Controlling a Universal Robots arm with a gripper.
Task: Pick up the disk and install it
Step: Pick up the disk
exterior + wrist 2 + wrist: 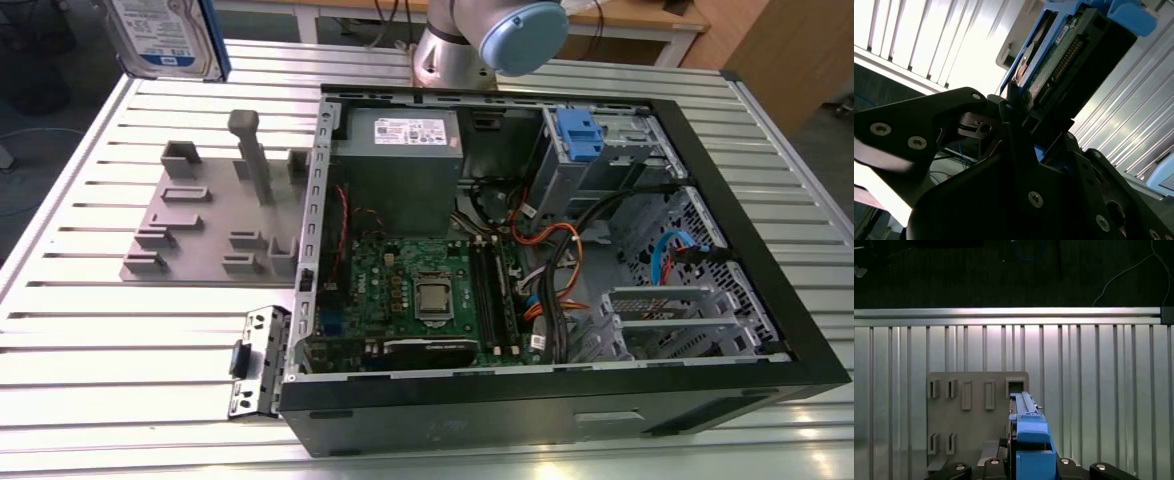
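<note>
Disk (1029, 437) clamped in jaws, over grey holder (974, 420) on slatted table (1094, 390)

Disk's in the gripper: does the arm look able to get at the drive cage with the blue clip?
Probably yes. The gripper is shut on the disk, held off to one side of the case. The case lies open, and nothing covers the drive cage or its blue clip.

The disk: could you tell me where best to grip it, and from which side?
Across the disk's two broad faces near one end, coming in end-on: it is thin and flat-sided, and the pincer holds it that way now.
</note>
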